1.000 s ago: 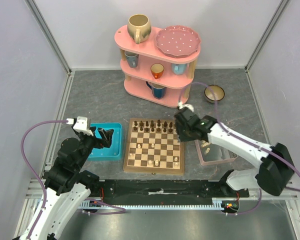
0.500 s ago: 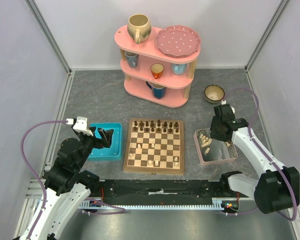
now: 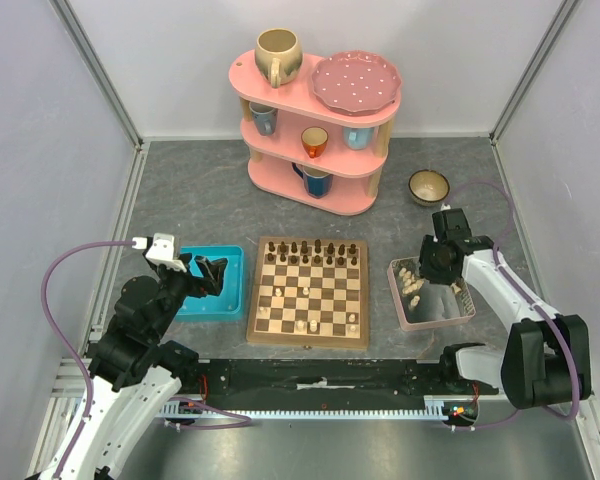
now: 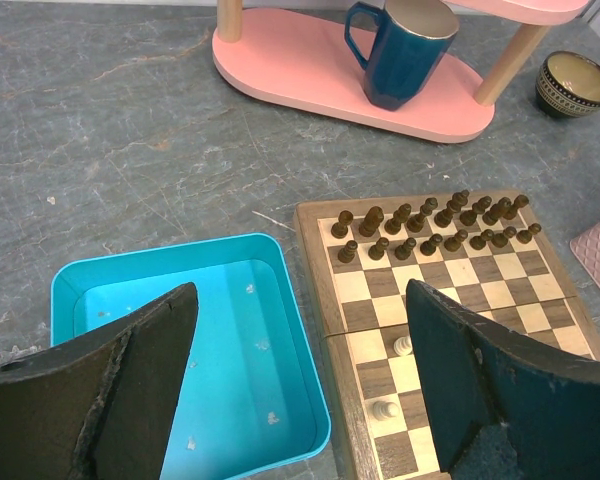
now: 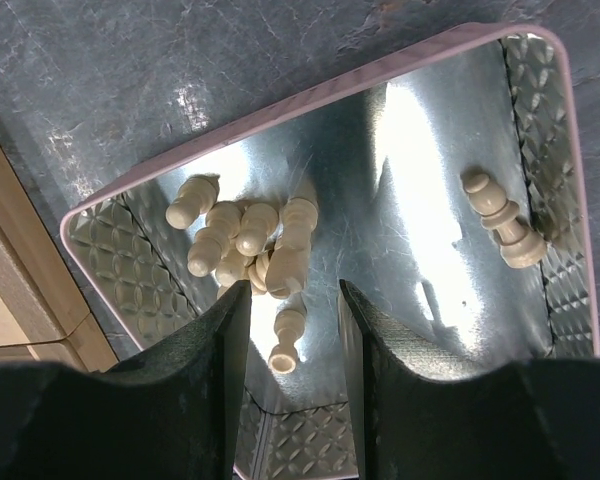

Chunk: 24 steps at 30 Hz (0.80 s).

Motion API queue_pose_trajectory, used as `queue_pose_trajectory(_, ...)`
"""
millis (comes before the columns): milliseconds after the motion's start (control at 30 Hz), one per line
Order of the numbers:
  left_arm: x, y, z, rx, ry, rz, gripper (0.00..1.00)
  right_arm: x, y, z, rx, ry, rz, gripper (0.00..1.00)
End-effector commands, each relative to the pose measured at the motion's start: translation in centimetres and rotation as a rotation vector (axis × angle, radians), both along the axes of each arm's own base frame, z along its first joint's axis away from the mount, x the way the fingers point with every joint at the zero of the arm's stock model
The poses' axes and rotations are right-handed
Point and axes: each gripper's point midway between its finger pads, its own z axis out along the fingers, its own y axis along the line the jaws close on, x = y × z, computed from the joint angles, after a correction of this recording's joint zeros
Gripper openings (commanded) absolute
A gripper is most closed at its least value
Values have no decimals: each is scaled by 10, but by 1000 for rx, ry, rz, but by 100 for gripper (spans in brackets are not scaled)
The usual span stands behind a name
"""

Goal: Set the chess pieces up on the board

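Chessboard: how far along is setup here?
Done: dark chessmen line the far two rows of the board; a few pale chess pieces stand near its front. In hand: the open right gripper hovers over loose pieces in the pink-rimmed tray. Remaining: most pale pieces; the left gripper idles open.

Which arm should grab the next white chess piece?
Right. The right hand hangs open above the cream pieces piled in the pink-rimmed tray, with one piece showing between its fingers. The left hand is open over the turquoise tray, across the board.
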Motion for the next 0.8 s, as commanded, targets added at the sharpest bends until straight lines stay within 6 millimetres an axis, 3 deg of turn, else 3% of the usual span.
queue_pose_trajectory(0, 1, -1, 11, -25, -44, -2, 90, 8, 3, -2, 20, -24, 28, 47)
queue_pose_trajectory(767, 1, -1, 11, -27, -48, -1, 90, 10, 3, -17, 29, 5, 36, 38)
